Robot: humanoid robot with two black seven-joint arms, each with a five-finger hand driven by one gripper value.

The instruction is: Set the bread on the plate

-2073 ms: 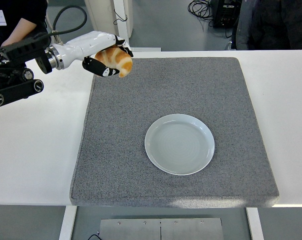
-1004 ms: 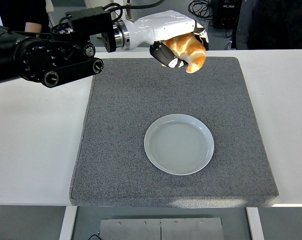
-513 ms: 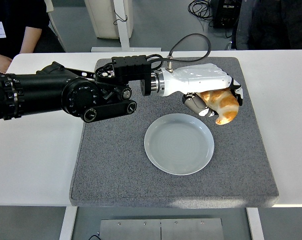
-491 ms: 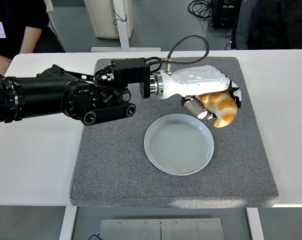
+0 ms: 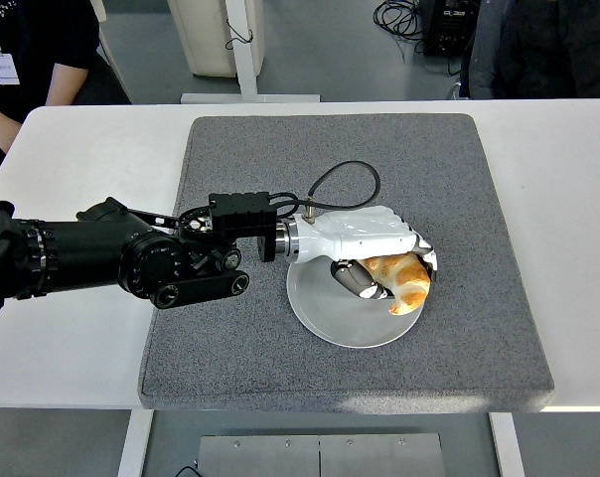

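Bread [image 5: 399, 280]: golden brown and curved, held just above the plate's right side.
Plate [image 5: 325, 320]: round, pale blue-grey, lying flat on the grey mat.

Bread [image 5: 401, 279] over plate [image 5: 325, 318] — plate on mat [image 5: 459, 179], mid-table [image 5: 81, 159]

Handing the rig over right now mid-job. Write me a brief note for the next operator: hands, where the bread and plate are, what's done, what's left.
Left hand: over the plate, fingers closed around the bread.
Right hand: not in view.
Bread: a croissant, held over the right side of the plate; whether it touches the plate cannot be told from this view.
Plate: on the grey mat, near its middle.
Done: bread picked up and carried over the plate.
Left: lower if needed, open the fingers to release the bread, then pull the arm back to the left.
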